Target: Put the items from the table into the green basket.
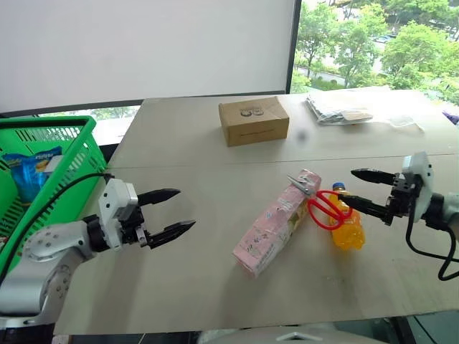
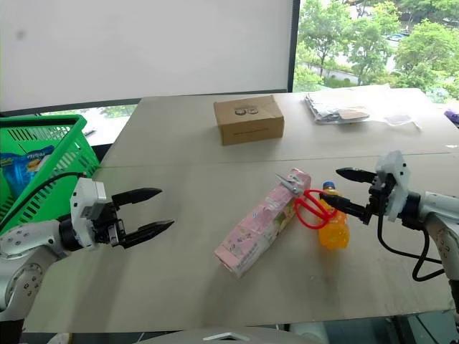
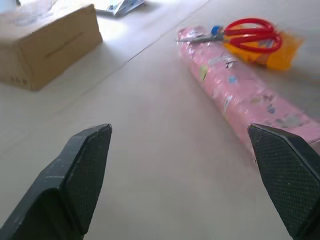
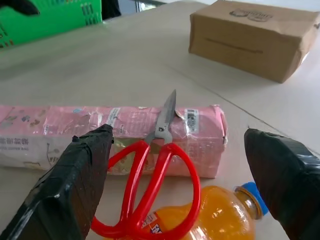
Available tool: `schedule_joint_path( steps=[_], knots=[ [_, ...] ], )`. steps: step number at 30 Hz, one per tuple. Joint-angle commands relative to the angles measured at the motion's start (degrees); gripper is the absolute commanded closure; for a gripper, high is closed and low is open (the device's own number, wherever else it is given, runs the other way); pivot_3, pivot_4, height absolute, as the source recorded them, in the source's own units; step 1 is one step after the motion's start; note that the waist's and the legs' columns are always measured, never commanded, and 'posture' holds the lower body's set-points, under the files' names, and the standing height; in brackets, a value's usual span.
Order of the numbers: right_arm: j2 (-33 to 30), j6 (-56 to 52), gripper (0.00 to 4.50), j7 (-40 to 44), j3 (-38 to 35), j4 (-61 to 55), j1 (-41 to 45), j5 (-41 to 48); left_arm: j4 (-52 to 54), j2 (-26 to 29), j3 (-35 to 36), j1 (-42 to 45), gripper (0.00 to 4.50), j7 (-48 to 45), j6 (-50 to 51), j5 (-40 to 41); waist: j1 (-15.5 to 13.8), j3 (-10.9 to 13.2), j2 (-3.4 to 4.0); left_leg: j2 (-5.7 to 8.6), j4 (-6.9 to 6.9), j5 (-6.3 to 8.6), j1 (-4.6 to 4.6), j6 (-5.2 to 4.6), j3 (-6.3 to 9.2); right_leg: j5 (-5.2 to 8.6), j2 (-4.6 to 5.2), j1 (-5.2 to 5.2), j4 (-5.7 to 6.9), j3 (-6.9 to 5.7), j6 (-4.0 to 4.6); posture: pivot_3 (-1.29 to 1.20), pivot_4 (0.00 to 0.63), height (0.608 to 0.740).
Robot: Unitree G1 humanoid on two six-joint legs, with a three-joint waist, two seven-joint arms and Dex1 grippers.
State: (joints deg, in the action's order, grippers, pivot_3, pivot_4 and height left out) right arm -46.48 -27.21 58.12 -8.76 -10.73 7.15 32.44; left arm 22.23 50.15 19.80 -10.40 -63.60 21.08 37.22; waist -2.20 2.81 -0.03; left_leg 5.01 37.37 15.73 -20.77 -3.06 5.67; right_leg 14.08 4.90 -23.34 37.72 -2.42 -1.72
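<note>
The left gripper (image 1: 176, 212) hangs above the table (image 1: 186, 279) with its fingers spread and empty, to the left of the pink package (image 1: 278, 223). The right gripper (image 1: 363, 189) is likewise released, holding nothing, just right of the orange bottle (image 1: 347, 226). The package lies diagonally near the middle of the table, the bottle on its side touching or nearly touching its far right end, and red-handled scissors (image 1: 323, 204) rest across both. The green basket (image 1: 50, 161) stands off the table's left edge, a blue packet (image 1: 30, 172) inside. A cardboard box (image 1: 254, 120) sits farther back.
</note>
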Motion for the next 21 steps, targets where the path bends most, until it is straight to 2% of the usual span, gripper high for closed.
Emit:
schedule_joint_path(
  steps=[1, 4, 9, 12, 14, 15, 19, 21],
  knots=[
    [0.4, 0.7, 0.03, -2.8, 3.8, 0.0, 2.5, -5.2, 5.9, 2.7, 1.3, 1.0, 0.0, -1.2, 2.2, 2.6, 0.0, 0.0, 0.02, 0.0, 0.0, 0.0, -0.05, 0.0, -0.03, -0.01, 0.0, -0.05, 0.01, 0.03, 0.01, 0.0, 0.017, 0.724],
    [0.7, 1.4, 0.03, -4.1, 5.9, 3.2, 3.3, -8.7, 8.6, 3.5, 2.2, 1.6, 0.0, -1.0, 3.6, 4.3, -0.2, 0.0, 0.01, 0.0, -0.01, 0.0, -0.08, 0.01, -0.05, -0.01, 0.0, -0.08, 0.0, 0.06, 0.04, 0.02, 0.016, 0.724],
    [-0.6, -3.1, 0.03, -3.0, 7.4, 5.9, 4.1, -9.4, 12.4, 3.4, 4.1, 0.0, 0.0, -0.6, 5.6, 6.7, -0.3, 0.0, -0.01, 0.0, -0.01, 0.01, -0.09, 0.0, -0.05, -0.01, 0.0, -0.09, -0.01, 0.06, 0.04, 0.04, 0.018, 0.724],
    [-0.8, -5.0, 0.91, -0.7, 7.3, 6.0, 4.5, -7.6, 13.3, 2.8, 4.3, -1.3, 0.0, -0.2, 5.5, 6.2, -0.4, 0.0, -0.02, 0.0, -0.01, 0.01, -0.05, 0.0, -0.08, -0.01, -0.01, -0.07, 0.01, 0.08, 0.05, 0.05, 0.025, 0.724],
    [-1.1, -5.1, 1.75, 0.3, 7.4, 6.0, 4.5, -7.4, 13.8, 2.2, 4.3, -1.7, 0.0, 0.4, 5.6, 6.4, -0.5, 0.1, -0.12, -0.02, -0.01, 0.01, -0.03, -0.01, -0.06, 0.0, -0.05, -0.06, 0.02, 0.07, 0.06, 0.05, 0.027, 0.724],
    [-1.4, -4.9, 2.38, 0.8, 7.6, 6.1, 4.5, -7.6, 14.0, 2.0, 4.3, -1.9, 0.0, 0.7, 5.6, 6.4, -0.6, 0.1, -0.17, -0.04, -0.01, 0.01, -0.02, -0.01, -0.04, 0.0, -0.07, -0.06, 0.02, 0.07, 0.06, 0.05, 0.03, 0.724],
    [-1.0, -4.7, 4.37, 1.3, 7.3, 6.6, 4.9, -7.7, 14.3, 1.6, 4.3, -2.1, 0.0, 1.3, 5.7, 6.5, -0.6, 0.2, -0.22, -0.04, -0.01, 0.01, 0.0, -0.01, -0.09, 0.0, -0.08, -0.06, 0.02, 0.13, 0.05, 0.06, 0.034, 0.724],
    [0.0, -4.1, 4.45, 2.1, 6.0, 7.4, 5.5, -6.4, 14.3, 1.3, 4.1, -1.8, 0.0, 1.9, 5.6, 6.5, -0.6, 0.2, -0.24, -0.04, -0.01, 0.01, 0.0, -0.01, -0.09, -0.01, -0.08, -0.06, 0.02, 0.13, 0.06, 0.06, 0.034, 0.724]
  ],
)
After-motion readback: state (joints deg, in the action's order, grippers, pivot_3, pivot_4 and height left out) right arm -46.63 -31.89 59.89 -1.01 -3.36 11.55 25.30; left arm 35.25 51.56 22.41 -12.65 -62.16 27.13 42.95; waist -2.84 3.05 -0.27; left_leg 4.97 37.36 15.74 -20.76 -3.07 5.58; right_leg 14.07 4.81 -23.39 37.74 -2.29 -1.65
